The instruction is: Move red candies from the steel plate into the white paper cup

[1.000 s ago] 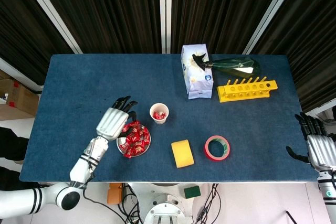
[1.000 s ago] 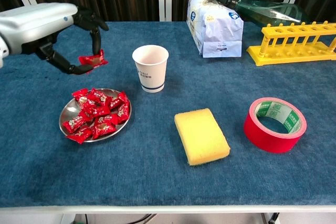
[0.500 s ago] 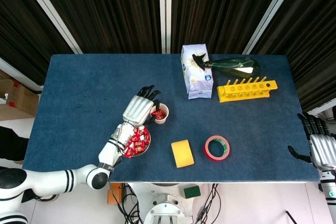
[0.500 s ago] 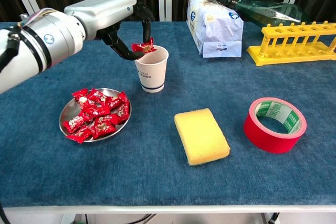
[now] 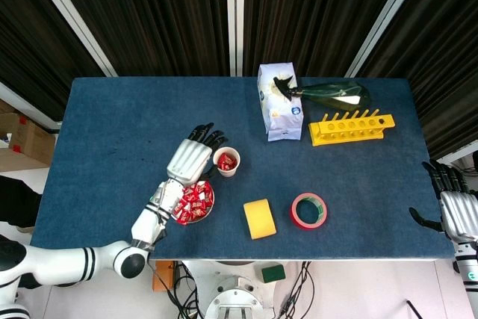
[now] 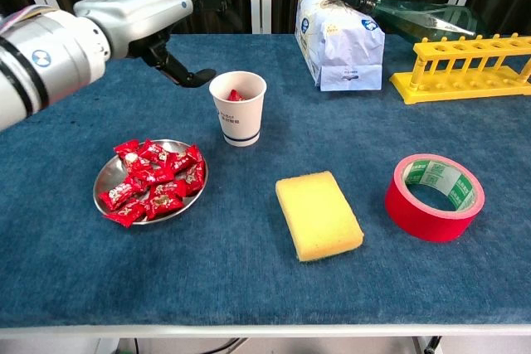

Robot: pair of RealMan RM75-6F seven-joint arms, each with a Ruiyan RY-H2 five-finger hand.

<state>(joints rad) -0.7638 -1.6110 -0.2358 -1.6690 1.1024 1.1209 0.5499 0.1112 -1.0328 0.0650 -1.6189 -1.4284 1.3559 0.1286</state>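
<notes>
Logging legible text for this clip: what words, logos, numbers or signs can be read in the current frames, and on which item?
None can be read for certain.
White paper cup: small dark blue logo and print, too small.
Tissue pack: blue and yellow print, blurred.
Red tape roll: green marks on inner core, unreadable.
Red candies: white wrapper marks, unreadable.
Left hand: round logo on forearm, no legible letters.

A yellow sponge (image 6: 319, 215) lies on the blue table (image 6: 249, 288). To its right sits a red tape roll (image 6: 433, 196). Behind the sponge stands a white tissue pack (image 6: 338, 39), with a yellow tube rack (image 6: 465, 66) and a green bottle (image 6: 431, 16) further right.
</notes>
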